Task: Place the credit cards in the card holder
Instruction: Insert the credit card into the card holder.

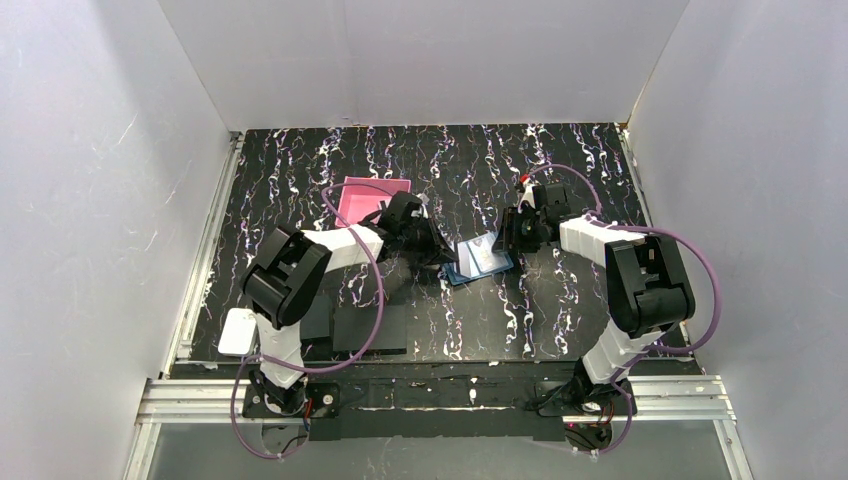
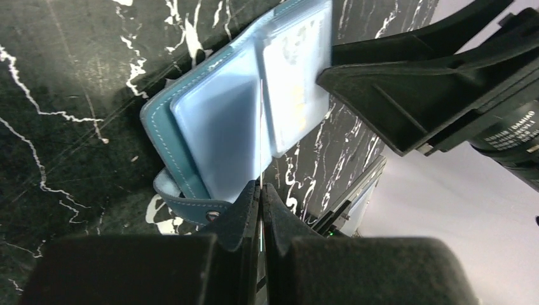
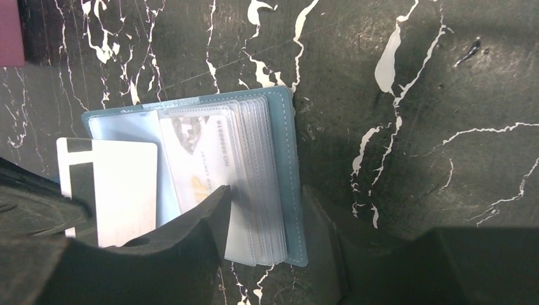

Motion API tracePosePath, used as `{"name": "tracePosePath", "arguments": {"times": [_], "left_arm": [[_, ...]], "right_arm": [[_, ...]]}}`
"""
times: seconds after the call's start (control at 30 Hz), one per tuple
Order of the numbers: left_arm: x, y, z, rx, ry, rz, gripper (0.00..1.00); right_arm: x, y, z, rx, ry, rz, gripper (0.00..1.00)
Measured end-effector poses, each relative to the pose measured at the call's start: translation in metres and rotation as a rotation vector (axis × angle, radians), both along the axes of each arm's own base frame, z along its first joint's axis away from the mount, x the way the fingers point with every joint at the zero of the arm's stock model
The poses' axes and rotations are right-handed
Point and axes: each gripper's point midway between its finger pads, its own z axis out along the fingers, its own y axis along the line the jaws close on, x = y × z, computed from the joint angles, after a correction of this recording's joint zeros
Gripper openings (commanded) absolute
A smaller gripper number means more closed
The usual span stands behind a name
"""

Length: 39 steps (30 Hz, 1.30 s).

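Note:
The card holder (image 1: 480, 260) is a blue hinged case lying open on the marble table, its clear sleeves fanned out (image 3: 267, 190). One credit card (image 3: 203, 152) sits inside a sleeve. My left gripper (image 2: 261, 190) is shut on a white credit card with a black stripe (image 3: 121, 190), which shows edge-on (image 2: 260, 127) over the case's left half (image 2: 216, 133). My right gripper (image 3: 267, 222) is open and straddles the case's right edge, with one finger (image 3: 203, 222) resting on the sleeves and the other outside the cover.
A pink box (image 1: 372, 195) lies behind the left arm, and its corner shows in the right wrist view (image 3: 9, 32). Flat black pads (image 1: 368, 326) lie near the front edge. A white block (image 1: 238, 330) lies at the front left corner. White walls enclose the table.

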Motion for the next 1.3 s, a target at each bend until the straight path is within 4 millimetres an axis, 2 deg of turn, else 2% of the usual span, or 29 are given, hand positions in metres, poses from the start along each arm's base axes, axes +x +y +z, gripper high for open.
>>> {"name": "tracePosePath", "arguments": {"times": [0.27, 0.87, 1.03, 1.3], "left_arm": [[-0.002, -0.001, -0.008, -0.004, 0.014, -0.004, 0.00], [0.001, -0.011, 0.003, -0.090, 0.005, -0.003, 0.00], [-0.002, -0.010, -0.011, -0.096, 0.059, 0.011, 0.00], [0.002, -0.011, -0.008, -0.121, 0.059, 0.020, 0.00]], "right_arm": [[0.000, 0.000, -0.001, -0.005, 0.000, -0.004, 0.45], [0.001, 0.001, 0.000, -0.001, -0.006, -0.002, 0.44], [0.001, 0.001, 0.000, -0.001, -0.006, -0.002, 0.44], [0.001, 0.001, 0.000, -0.001, -0.006, -0.002, 0.44]]}}
